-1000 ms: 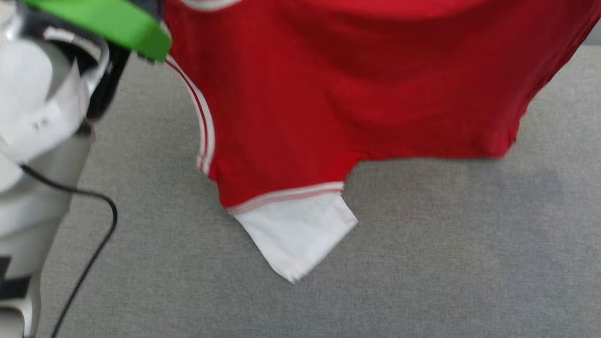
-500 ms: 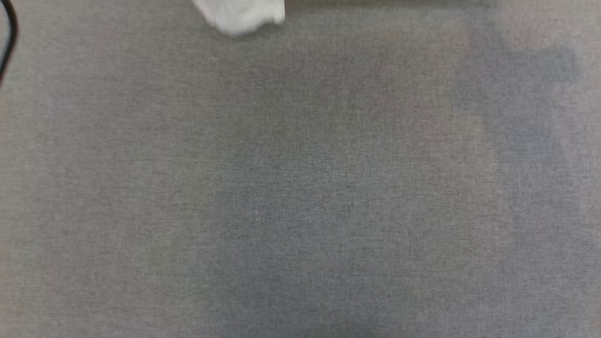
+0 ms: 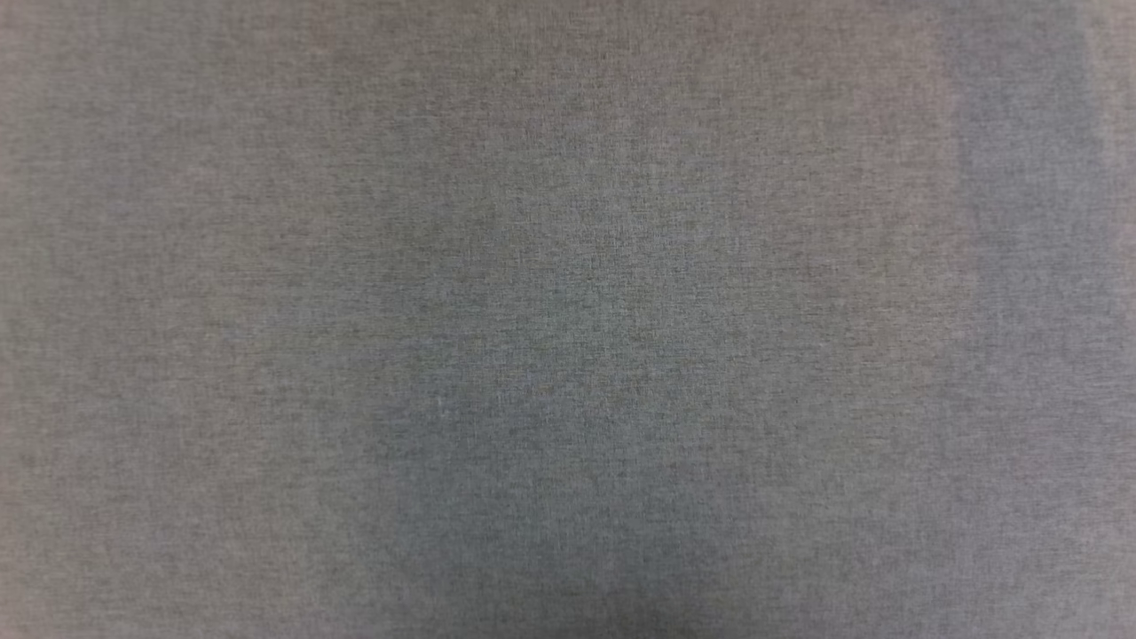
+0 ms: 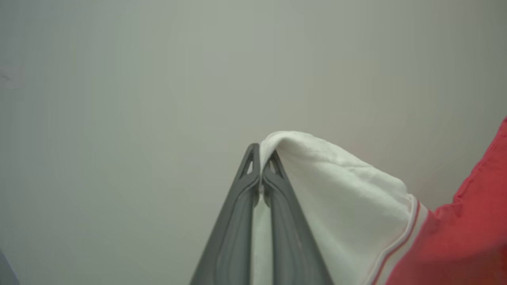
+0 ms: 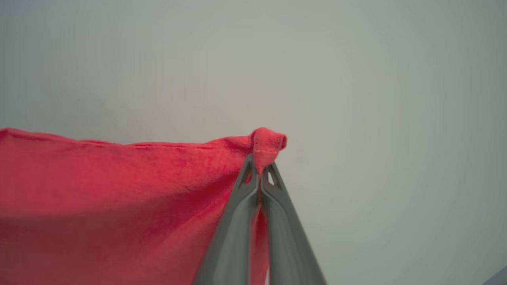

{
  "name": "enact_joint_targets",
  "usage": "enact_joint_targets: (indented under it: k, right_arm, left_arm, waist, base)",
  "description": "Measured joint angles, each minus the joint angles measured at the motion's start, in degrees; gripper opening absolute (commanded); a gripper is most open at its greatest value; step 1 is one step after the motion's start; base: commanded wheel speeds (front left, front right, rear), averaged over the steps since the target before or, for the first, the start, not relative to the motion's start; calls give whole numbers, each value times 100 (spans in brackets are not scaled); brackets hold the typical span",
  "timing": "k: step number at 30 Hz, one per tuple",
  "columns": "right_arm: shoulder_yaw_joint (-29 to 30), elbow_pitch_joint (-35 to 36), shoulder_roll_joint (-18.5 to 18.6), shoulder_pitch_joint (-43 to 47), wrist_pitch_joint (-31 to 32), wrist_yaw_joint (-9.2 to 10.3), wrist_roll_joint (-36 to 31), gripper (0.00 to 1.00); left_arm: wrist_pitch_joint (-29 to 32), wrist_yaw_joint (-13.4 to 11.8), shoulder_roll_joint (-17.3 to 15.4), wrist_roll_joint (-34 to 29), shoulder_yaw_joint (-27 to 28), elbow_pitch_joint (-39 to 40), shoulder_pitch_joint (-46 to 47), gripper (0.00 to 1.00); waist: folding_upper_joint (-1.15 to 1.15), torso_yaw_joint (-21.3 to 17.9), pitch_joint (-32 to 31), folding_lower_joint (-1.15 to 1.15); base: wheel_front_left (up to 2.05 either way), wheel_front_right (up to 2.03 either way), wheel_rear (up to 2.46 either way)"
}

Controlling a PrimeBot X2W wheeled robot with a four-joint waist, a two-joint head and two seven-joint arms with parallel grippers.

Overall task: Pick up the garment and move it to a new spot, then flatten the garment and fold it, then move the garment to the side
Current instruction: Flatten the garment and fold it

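Observation:
In the left wrist view my left gripper [image 4: 260, 155] is shut on the garment [image 4: 348, 198], pinching the edge of its white sleeve. The sleeve drapes to the right down to the striped trim and the red body. In the right wrist view my right gripper [image 5: 260, 164] is shut on the garment [image 5: 119, 190] too, with a small red hemmed corner sticking out above the fingertips. The red cloth hangs stretched away to the left of the fingers.
The head view looks down on a grey fabric surface [image 3: 568, 319] with soft shadows. Behind both grippers in the wrist views is a plain pale wall [image 4: 119, 99].
My arms have moved away, so the red garment and my left arm slid up and out of the head view; only the white sleeve tip showed half a second ago, and now grey surface.

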State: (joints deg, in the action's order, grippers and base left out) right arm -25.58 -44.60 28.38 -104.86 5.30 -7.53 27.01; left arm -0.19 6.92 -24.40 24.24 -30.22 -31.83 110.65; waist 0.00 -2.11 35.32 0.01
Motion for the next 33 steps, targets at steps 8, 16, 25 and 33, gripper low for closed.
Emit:
enact_joint_targets:
  k: [8,16,25,33]
  right_arm:
    - [-554,-494,-167,232,-367,0,379,0]
    - [-1105,-616,-297,1470,-1011,0,1099,0]
    - [-1729,-361,-252,2947,-1410,0,1742,0]
    - [-2354,63,93,4322,-1547,0,2213,0]
  left_arm:
    - [-438,41,-118,191,-313,-376,-422,0]
    - [-887,38,-122,571,-680,-578,-1650,0]
    - [-1218,-131,-140,839,-782,-392,-3409,0]
    - [-1341,-353,-434,1201,-817,170,-5275,0]
  waist:
    - [0,-21,251,0]
    - [0,14,-108,0]
    - [0,77,-709,-1]
    - [0,118,-1339,-2]
  base:
    - [0,0,0]
    - [0,0,0]
    - [0,0,0]
    - [0,0,0]
